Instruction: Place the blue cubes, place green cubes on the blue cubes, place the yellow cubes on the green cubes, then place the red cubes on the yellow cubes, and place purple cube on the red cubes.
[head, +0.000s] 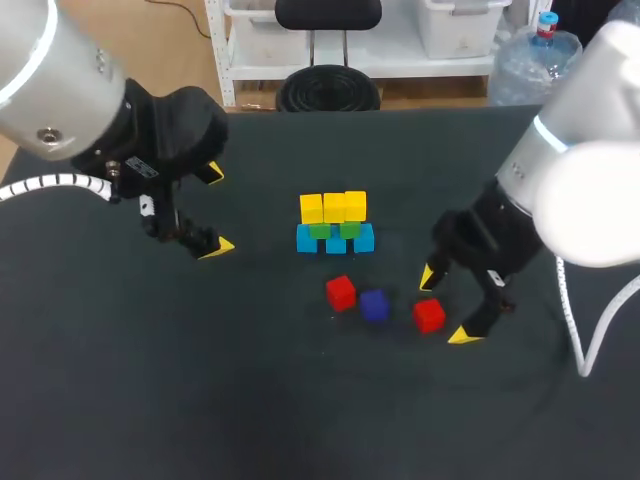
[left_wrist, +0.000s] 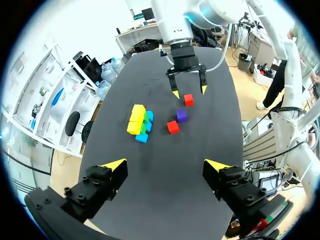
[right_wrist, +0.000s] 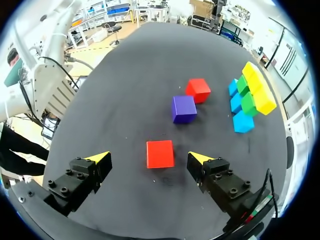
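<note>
Mid-table stands a stack: a row of blue cubes (head: 335, 243), green cubes (head: 349, 230) on them, and yellow cubes (head: 333, 207) on top. In front lie a red cube (head: 341, 292), a purple cube (head: 374, 305) and a second red cube (head: 429, 315). My right gripper (head: 446, 307) is open, low over the table, its fingers on either side of that second red cube (right_wrist: 160, 153) without touching it. To the left of the stack hangs my left gripper (head: 215, 210), open and holding nothing. It faces the stack (left_wrist: 140, 122) from a distance.
In the right wrist view the purple cube (right_wrist: 183, 108) and the other red cube (right_wrist: 198, 90) lie ahead of the gripper (right_wrist: 149, 158), with the stack (right_wrist: 248, 102) off to one side. The dark table (head: 200, 380) is bare along its front.
</note>
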